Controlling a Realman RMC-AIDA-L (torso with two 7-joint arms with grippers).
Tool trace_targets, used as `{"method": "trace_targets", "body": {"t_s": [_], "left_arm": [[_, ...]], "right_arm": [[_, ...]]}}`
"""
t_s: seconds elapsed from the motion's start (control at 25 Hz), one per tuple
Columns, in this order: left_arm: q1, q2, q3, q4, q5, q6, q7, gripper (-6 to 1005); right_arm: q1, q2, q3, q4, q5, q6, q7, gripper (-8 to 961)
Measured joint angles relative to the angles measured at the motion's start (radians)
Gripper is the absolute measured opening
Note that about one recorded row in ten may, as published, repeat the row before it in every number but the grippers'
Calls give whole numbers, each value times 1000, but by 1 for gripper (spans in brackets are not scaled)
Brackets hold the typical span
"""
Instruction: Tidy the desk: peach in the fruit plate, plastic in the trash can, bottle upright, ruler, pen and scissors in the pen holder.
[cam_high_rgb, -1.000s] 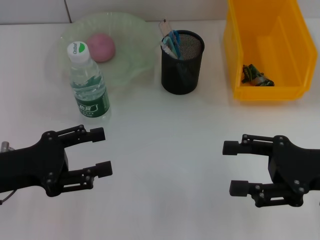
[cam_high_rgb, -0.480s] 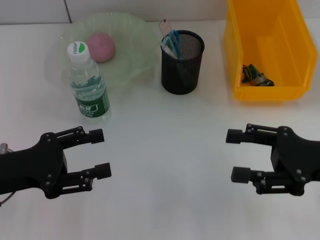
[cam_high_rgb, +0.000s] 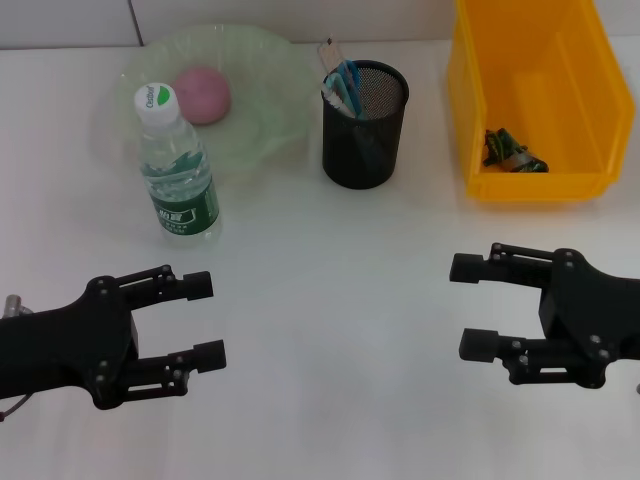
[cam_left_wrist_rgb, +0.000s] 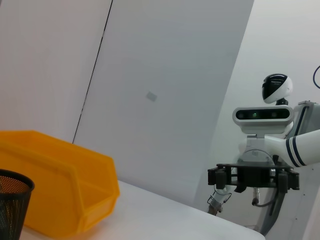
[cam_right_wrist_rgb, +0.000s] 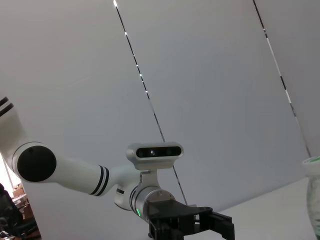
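Meanwhile both grippers hover empty over the near part of the white desk (cam_high_rgb: 330, 300), fingers spread apart.

Far back on the robot's left, the pink peach (cam_high_rgb: 203, 94) lies in the pale green fruit plate (cam_high_rgb: 265, 110), and the water bottle (cam_high_rgb: 176, 166) with a white cap stands upright just in front of that plate. At centre, the black mesh pen holder (cam_high_rgb: 364, 125) has a ruler, blue-handled scissors and a pen standing inside it. To the right, the yellow trash can (cam_high_rgb: 535, 95) holds a crumpled piece of plastic (cam_high_rgb: 512, 151). The left gripper (cam_high_rgb: 207, 320) and the right gripper (cam_high_rgb: 468, 306) face each other well apart, neither touching anything.
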Motion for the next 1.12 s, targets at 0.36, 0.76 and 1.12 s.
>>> {"method": "trace_targets", "body": {"t_s": [0.36,0.76,1.12], "left_arm": [[0,-4,5,8,1,18,0,783],[0,-5,2,9,1,27,-1,783],[-1,-6,1,9,1,28,-1,783]], "right_arm": [[2,5,0,0,-3,-1,0,777],[6,7,0,0,-5,-1,0,776],[6,7,0,0,-5,-3,0,776]]}}
